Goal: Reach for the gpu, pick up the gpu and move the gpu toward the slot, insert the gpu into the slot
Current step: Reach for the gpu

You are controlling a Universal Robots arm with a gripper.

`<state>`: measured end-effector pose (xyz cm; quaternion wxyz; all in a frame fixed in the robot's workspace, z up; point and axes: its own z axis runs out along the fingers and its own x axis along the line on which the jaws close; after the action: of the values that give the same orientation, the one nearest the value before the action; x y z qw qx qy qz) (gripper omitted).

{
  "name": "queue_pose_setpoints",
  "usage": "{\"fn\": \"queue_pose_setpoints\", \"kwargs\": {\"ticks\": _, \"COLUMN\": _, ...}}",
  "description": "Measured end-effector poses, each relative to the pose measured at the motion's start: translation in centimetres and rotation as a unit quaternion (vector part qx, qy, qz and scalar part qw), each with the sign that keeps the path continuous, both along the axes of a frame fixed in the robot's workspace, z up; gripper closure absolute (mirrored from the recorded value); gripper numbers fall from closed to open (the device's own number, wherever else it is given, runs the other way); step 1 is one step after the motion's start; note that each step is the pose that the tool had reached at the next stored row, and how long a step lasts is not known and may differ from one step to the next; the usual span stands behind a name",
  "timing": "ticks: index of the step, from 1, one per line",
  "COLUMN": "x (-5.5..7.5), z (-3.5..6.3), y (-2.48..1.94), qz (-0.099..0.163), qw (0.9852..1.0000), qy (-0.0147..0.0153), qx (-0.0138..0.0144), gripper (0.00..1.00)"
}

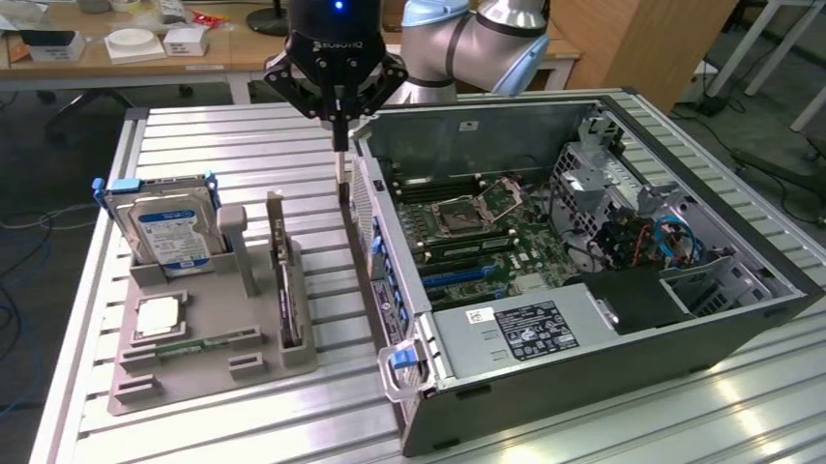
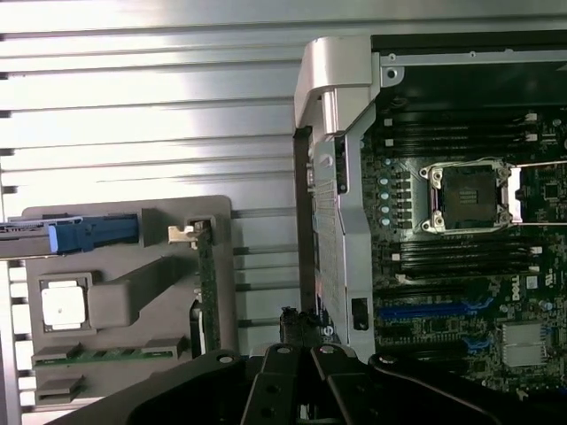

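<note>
The gripper [image 1: 340, 135] hangs shut and empty over the worktop [image 1: 193, 135], between the grey holder [image 1: 207, 372] and the computer case [image 1: 620, 362]. The card [image 1: 281, 280] stands on edge in the holder, along the side nearest the case. Lowered with its fingers together, the gripper could knock the card or clip the case wall.

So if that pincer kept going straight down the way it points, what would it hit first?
Most likely the slatted table, in the strip between the grey holder and the computer case. Depth is unclear: the shut pincer hangs close beside the case and might clip its wall's top edge instead.
</note>
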<state>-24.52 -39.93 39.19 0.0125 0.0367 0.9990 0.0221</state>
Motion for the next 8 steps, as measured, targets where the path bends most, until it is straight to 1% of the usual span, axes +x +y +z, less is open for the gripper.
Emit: {"fn": "queue_pose_setpoints", "kwargs": {"ticks": 8, "x": -0.68, "z": -0.02, "y": -0.01, "qz": 0.000, "qw": 1.0000, "qy": 0.0000, "qx": 0.0000, "gripper": 0.90}}
